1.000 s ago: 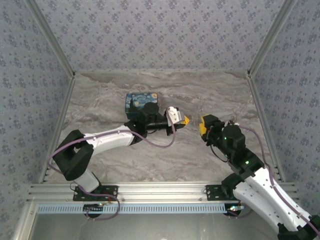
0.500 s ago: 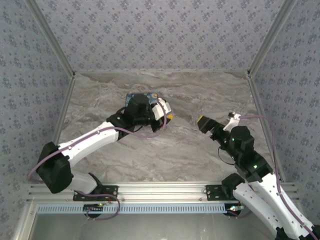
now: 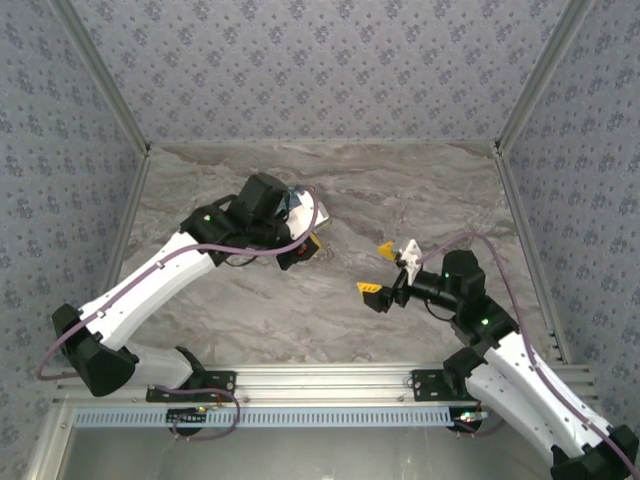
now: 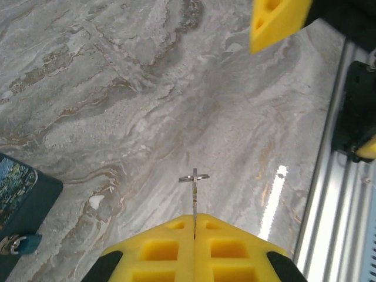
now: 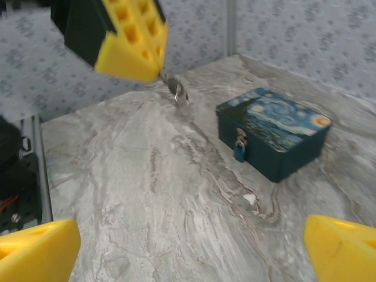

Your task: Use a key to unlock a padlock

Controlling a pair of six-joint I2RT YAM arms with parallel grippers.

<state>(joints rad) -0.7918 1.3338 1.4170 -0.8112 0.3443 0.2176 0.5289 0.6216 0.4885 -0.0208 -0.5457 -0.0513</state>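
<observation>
**Key Held in the Left Gripper, Right Gripper Spread Wide**

*Top external view.* The left gripper hangs over the marble table, left of centre. A second ago it reached further right, almost meeting the other arm, and the left arm has since drawn it back. The right gripper points left, its two yellow fingers well apart. A second ago they stood closer together and lay further to the right. The key is too small to make out here.

*Left wrist view.* The left gripper's yellow fingers are pressed together on the key. Its thin shaft and small ring stick out beyond the tips, above bare marble. At the lower left edge sits a corner of the painted box, with the padlock hanging on its dark side wall. One yellow finger of the right gripper shows at the top.

*Right wrist view.* The right gripper's fingers sit at the two lower corners, spread apart with nothing between them. The left gripper enters from the upper left, the key projecting from its tip. The blue padlock hangs at the latch on the box's front, well apart from the key.
</observation>
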